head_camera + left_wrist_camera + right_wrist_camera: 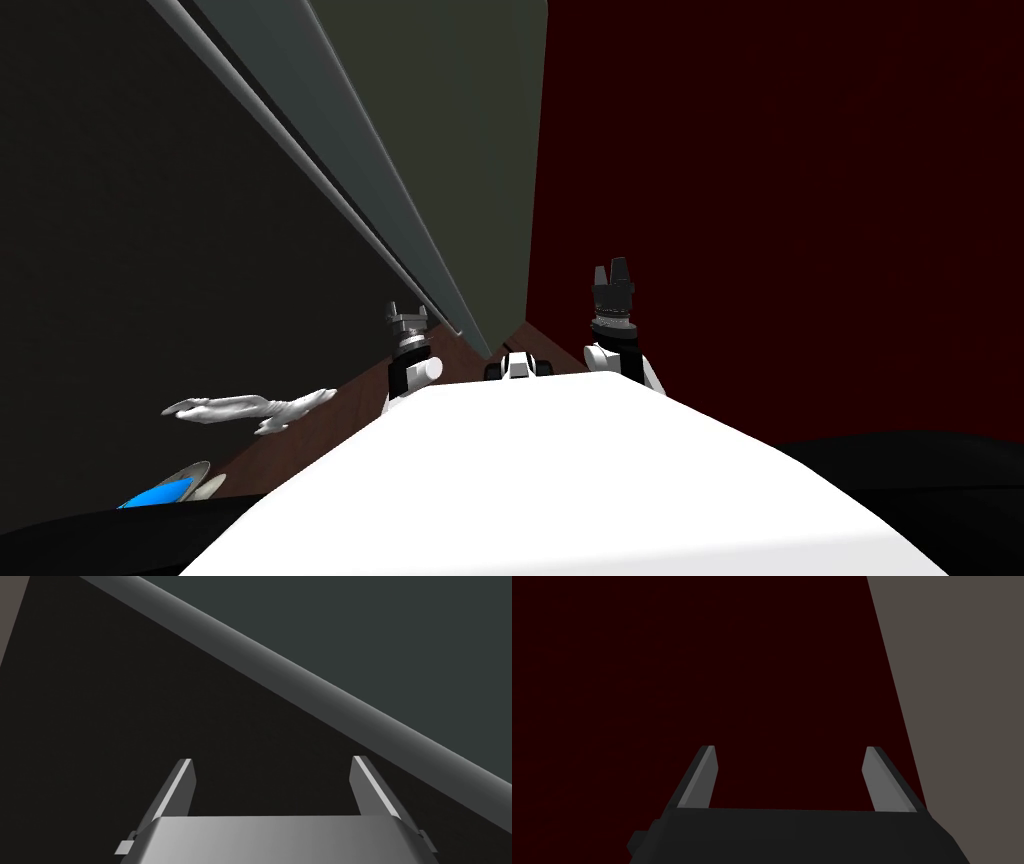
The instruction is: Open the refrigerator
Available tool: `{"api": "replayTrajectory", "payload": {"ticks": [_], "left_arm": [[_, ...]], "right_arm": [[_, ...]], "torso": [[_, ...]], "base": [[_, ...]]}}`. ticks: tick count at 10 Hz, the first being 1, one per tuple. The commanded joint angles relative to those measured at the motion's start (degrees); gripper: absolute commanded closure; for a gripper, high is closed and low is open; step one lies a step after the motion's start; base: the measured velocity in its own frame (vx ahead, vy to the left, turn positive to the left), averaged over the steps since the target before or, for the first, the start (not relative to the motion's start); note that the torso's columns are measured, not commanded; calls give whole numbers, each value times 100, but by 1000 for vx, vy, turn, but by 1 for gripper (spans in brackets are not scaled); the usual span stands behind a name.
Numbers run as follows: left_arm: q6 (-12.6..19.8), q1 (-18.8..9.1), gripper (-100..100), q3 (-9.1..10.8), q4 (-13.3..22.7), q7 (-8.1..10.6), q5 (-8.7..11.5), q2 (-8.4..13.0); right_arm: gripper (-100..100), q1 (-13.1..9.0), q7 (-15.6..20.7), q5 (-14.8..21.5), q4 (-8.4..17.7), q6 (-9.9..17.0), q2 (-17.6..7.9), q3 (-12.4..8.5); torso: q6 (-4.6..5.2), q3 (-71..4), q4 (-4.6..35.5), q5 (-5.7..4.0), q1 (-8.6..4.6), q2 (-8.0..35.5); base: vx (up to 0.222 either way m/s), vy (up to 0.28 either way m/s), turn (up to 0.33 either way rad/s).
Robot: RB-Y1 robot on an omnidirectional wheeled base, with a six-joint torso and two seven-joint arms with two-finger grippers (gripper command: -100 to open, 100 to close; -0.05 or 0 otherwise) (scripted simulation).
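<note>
- The refrigerator [150,200] seems to be the grey-green body in the middle, its long grey handle bar [300,686] running beside the dark wall at far left.
- The left end effector [271,760] is released, fingers spread, pointing at that dark wall just short of the bar.
- The right end effector [790,748] is released too, facing a dark red wall [800,200].
</note>
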Motion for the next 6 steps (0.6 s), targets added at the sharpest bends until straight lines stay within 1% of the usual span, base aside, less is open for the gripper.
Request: {"api": "replayTrajectory", "payload": {"ticks": [1, 2, 3, 4, 5, 6], "left_arm": [[88, -2, -100, -111, -28, 8, -9, -311], [-17, 36, -100, -5, -76, 5, 0, -235], [122, 91, -100, 75, -258, 2, 61, -253], [214, 117, -100, 111, -359, 3, 96, -257], [138, 115, -100, 104, -285, 5, 78, -247], [0, 55, 100, 27, -123, 0, 13, -246]], "right_arm": [[0, 0, 0, 0, 0, 0, 0, 0], [0, 0, 0, 0, 0, 0, 0, 0], [0, 0, 0, 0, 0, 0, 0, 0], [0, 1, 0, 0, 0, 0, 0, 0], [0, 1, 0, 0, 0, 0, 0, -1], [0, 1, 0, 0, 0, 0, 0, 0]], "torso": [[-2, 4, -6, 6, -4, 4], [-1, 10, -7, 7, -14, 13], [-28, 12, 7, -1, 15, 22], [-61, 14, 24, -7, 56, 30], [-74, 17, 30, -4, 80, 37], [-77, 31, 34, -2, 78, 60]], "base": [[11, 7, 7], [-7, 17, 53], [33, 37, 65], [76, 49, 36], [33, 23, 22], [-31, -15, -75]]}}
